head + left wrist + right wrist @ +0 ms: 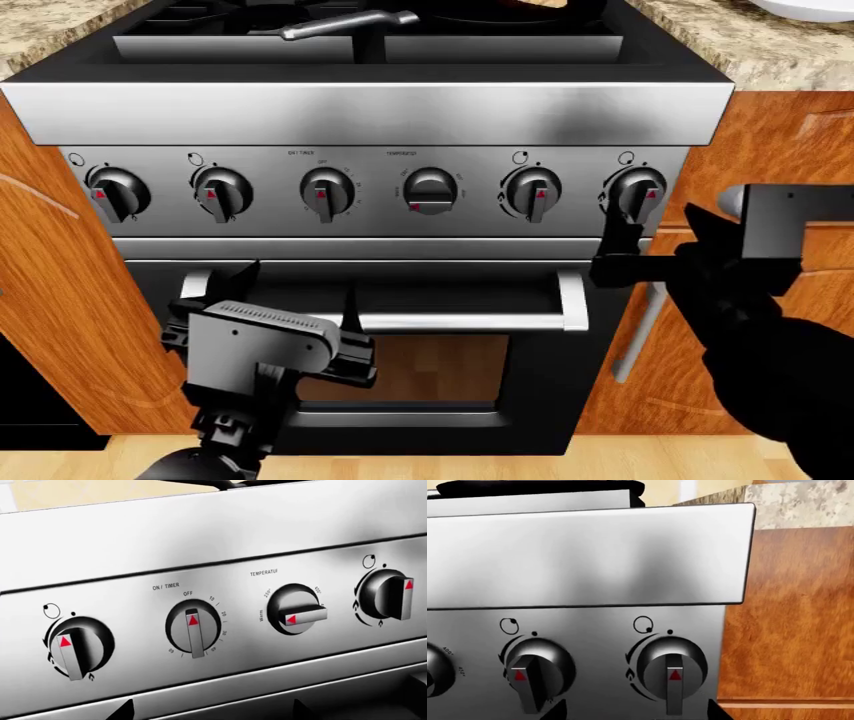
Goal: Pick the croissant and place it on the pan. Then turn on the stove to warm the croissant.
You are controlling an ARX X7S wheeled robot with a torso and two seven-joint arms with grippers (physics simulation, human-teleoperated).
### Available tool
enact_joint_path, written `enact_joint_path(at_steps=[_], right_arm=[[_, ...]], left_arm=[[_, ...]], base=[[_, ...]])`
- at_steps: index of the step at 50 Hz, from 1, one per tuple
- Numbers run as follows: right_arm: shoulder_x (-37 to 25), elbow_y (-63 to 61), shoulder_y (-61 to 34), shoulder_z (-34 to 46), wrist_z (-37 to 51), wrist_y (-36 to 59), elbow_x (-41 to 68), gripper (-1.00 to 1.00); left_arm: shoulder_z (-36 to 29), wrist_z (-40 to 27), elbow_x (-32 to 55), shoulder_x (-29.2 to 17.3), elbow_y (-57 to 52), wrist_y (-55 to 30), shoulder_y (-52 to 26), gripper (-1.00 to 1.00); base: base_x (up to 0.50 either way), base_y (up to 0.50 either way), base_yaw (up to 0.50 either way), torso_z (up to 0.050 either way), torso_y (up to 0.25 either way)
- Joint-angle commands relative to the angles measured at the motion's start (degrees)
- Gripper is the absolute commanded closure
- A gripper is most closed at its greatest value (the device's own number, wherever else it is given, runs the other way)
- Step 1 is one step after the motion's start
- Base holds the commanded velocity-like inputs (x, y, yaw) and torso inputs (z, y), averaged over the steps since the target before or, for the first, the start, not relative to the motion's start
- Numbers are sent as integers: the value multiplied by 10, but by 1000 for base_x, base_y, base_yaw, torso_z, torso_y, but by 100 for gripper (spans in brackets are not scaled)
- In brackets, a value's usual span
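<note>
Reaching for the far-right knob (639,192) with your right gripper (622,240), you could easily clip the neighbour (534,191) just beside it, or twist the wrong burner: the pan (350,24) shows only its silver handle and part of its dark body at the top edge of the head view, so which burner it sits over is not clear. The croissant (537,3) appears as a golden sliver at that same edge (apparently already up there on the pan). Your right gripper's jaws look spread apart, close below the knob; the left gripper (300,345) hangs low before the oven door, and whether it is spread or closed I cannot tell. The stove (374,115) has a smooth brushed-steel panel; the knobs are dark, glossy, bar-shaped and red-marked, likely slippery under a shallow pinch.
</note>
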State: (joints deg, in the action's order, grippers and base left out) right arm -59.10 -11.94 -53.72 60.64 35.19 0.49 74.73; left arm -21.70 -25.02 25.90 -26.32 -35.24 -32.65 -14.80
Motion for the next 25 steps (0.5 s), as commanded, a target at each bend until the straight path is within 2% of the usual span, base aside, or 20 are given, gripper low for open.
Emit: enact_joint_path(at_steps=[1,25], right_arm=[[12,30,-1,1,-10,4,-2,-100],[36,83,-9,1,-30,9,-10,-100]], left_arm=[[-3,1,0,1,7,1,-4,-100],[-11,0,-1,5,20,-2,-15,-100]], base=[[0,0,0,0,0],[0,0,0,0,0]])
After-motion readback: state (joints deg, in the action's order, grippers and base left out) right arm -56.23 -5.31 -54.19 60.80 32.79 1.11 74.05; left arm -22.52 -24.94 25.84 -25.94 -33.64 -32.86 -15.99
